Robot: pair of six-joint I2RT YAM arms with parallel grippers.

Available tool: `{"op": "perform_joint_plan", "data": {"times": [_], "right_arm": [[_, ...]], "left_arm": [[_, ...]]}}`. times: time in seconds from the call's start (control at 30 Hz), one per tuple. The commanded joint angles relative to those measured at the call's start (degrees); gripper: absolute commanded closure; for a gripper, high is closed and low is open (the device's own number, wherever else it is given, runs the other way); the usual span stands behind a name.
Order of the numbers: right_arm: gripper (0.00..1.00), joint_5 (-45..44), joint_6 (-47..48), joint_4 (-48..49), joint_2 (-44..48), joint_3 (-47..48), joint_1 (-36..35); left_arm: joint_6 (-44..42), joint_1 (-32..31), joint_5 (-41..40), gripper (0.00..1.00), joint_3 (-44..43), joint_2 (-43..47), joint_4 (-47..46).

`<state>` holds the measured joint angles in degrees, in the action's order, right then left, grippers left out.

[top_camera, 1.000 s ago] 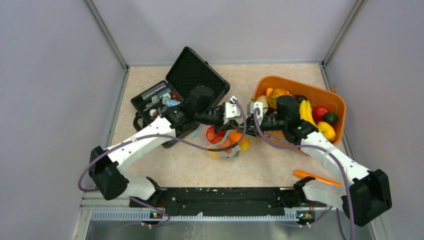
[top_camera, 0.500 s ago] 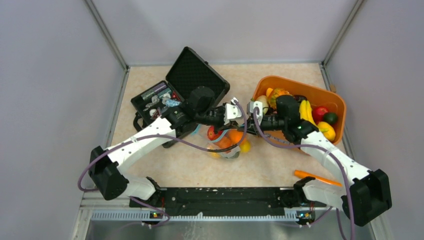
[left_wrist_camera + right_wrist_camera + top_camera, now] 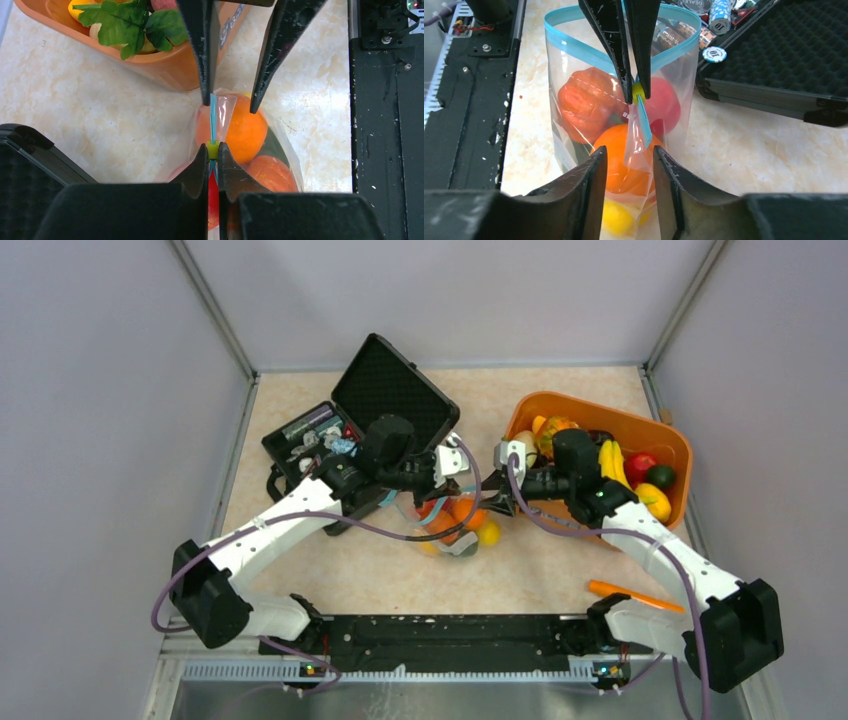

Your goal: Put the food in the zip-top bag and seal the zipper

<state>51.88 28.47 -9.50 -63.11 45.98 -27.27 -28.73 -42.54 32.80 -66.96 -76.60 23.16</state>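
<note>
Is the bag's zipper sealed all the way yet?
Not sealed. In the right wrist view the zipper spreads into an open loop beyond the left gripper, which pinches it shut there.

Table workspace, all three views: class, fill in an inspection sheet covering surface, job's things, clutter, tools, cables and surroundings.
Surface: beige marbled tabletop.
Job's things: clear flexible zip-top bag held up mid-table, holding orange, red and yellow toy fruits; its teal zipper strip gapes in a loop, not sealed.
Clutter: orange plastic basket with more toy fruit; open black hard case of small items; orange stick near the right arm's base.
Tools: left tool shut on the zipper; right tool open, straddling the bag's end.
Cables: purple cables along both arms, loops near the bag.
Surroundings: grey enclosure walls; black base rail.
</note>
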Motion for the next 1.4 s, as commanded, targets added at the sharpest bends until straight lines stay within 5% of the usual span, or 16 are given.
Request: {"op": "perform_joint_plan", "data": {"times": [0.0,0.07,0.23,0.67,0.77,0.93,1.03,1.17,1.37], "right_arm": [[0.50,1.41,0.41,1.51,0.95,2.34,-0.46],[0.40,1.12,0.57,1.53,1.15,2.14,-0.55],[0.38,0.49,0.50,1.80,1.15,3.16,-0.86],[0.58,0.72,0.06,2.91,0.11,5.55,-0.95],[0.70,1.32,-0.23,3.01,-0.06,5.57,-0.95],[0.71,-0.58,1.35,0.44,-0.75,5.54,-0.99],[0.82,0.32,1.36,1.25,-0.56,5.44,-1.03],[0.65,0.70,-0.89,4.80,-0.14,4.93,-1.56],[0.72,0.99,-0.14,3.80,-0.43,5.26,-2.00]], "left_arm": [[1.57,0.36,3.55,1.00,-0.59,1.67,-3.45],[1.78,0.21,5.61,1.00,-1.79,1.18,-3.77],[0.93,-0.51,6.33,1.00,-3.84,-0.26,-2.41],[0.09,-1.31,5.59,1.00,-4.53,-1.07,-0.50],[0.01,-1.31,5.52,1.00,-4.82,-1.19,-0.34],[0.08,-1.32,5.40,1.00,-5.05,-1.34,-0.40],[0.10,-1.39,5.68,1.00,-5.07,-1.52,-0.32],[0.21,-1.40,5.72,1.00,-5.05,-1.79,-0.22],[0.24,-1.40,5.45,1.00,-5.37,-1.96,-0.21]]}}
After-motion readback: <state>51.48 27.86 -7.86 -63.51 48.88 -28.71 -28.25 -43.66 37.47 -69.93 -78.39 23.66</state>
